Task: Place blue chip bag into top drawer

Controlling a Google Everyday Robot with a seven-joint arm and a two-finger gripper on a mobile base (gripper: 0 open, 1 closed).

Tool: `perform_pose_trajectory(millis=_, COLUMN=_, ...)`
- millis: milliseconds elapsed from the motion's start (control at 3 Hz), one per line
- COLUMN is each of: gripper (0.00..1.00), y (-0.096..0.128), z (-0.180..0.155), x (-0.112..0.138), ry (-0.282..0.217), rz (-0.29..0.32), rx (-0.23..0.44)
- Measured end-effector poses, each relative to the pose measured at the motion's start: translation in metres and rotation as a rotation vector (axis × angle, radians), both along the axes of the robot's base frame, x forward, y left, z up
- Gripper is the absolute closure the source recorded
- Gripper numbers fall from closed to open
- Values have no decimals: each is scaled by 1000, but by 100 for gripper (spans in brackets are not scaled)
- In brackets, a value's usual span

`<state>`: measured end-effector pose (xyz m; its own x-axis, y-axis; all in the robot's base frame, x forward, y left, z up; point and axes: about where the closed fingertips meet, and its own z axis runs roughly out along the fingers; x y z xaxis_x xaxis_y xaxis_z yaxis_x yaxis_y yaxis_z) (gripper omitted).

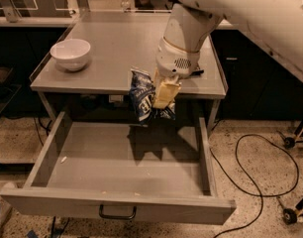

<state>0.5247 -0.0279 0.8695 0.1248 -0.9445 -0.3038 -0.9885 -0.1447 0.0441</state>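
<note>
The blue chip bag (143,98) is dark blue with white lettering and hangs in the air at the table's front edge, above the back of the open drawer. My gripper (159,100) is shut on the bag, its yellowish fingers (165,92) pressed on the bag's right side. The top drawer (122,167) is pulled fully out below the table, wide and grey, with a dark handle (117,214) on its front panel. Its inside holds only a few small crumbs.
A white bowl (71,54) stands on the grey table (117,43) at the left. A small black object (197,72) lies behind my arm. A black cable (250,167) loops on the floor to the right, near caster wheels (289,142).
</note>
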Motion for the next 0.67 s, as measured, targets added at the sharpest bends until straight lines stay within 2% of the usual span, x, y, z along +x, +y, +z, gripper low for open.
perform_pose_trajectory(millis=333, gripper=100, y=3, z=-29, x=-15, ry=64, rz=-18, rx=-5)
perform_pose_trajectory(millis=667, gripper=100, y=12, z=-66, x=-32, ry=151, rz=-21, rx=-14)
